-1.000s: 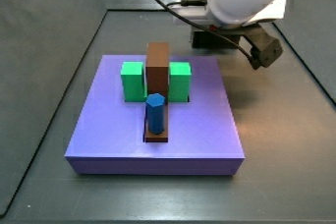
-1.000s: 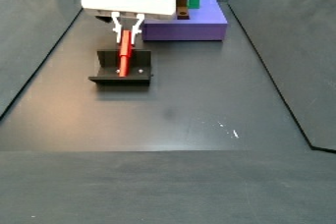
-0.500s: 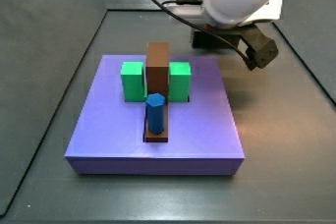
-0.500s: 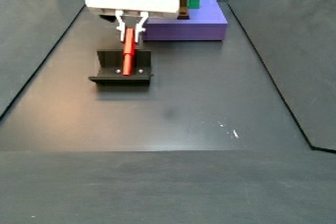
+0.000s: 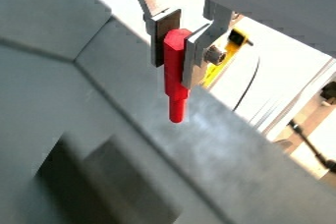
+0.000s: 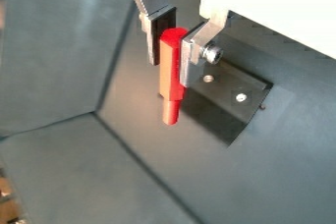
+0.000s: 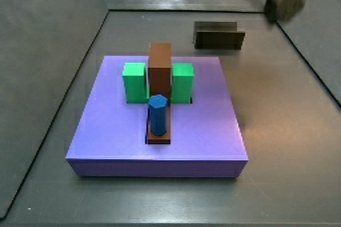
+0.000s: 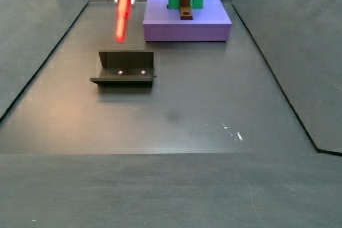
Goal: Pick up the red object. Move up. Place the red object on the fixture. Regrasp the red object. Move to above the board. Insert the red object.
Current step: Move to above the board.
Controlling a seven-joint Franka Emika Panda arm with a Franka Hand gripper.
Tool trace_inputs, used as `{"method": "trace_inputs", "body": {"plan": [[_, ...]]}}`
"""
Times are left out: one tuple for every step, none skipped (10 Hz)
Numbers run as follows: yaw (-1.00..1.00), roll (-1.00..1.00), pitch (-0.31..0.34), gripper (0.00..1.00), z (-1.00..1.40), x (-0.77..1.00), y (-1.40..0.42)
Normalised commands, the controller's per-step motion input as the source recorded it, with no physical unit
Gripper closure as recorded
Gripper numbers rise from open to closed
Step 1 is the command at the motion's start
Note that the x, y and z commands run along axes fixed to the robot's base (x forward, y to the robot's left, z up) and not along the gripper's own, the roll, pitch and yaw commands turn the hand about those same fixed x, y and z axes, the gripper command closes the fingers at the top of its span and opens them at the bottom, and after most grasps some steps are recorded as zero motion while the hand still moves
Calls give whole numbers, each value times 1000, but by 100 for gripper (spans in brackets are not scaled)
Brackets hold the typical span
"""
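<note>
I have the red object (image 5: 175, 76) pinched at its upper end between the silver fingers (image 5: 205, 43), and it sticks out at a slant below them, so most of its length is free for whatever hole it has to enter. In a side view the red object (image 8: 123, 12) sits high in the air at the far left, above and a little beyond the fixture (image 8: 124, 69), clear of its walls. The gripper (image 6: 178, 46) holds narrow on the piece, pads pressed to both sides; in a wrist view the fixture (image 6: 230, 95) shows beneath it with nothing in it. I judge that the regrasp is done and the lift gives clearance for the carry. The board (image 7: 160, 121) lies well apart to the right in that side view, with the green blocks (image 7: 136, 82), the tall brown block (image 7: 162, 69) and the blue cylinder (image 7: 158, 114) standing on it, so I need height to pass over them before lining up.
</note>
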Motion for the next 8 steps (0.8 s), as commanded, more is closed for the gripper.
{"method": "trace_inputs", "body": {"plan": [[5, 15, 96, 100, 1400, -23, -34], [21, 11, 88, 100, 1400, -26, -50], [35, -7, 85, 100, 1400, -10, -27], [42, -7, 83, 100, 790, -1, -25], [54, 10, 80, 100, 403, 11, -28], [66, 16, 81, 100, 190, 38, -25], [-29, -1000, 166, 100, 278, -848, -1400], [-29, -1000, 161, 100, 262, -858, -1400]]}}
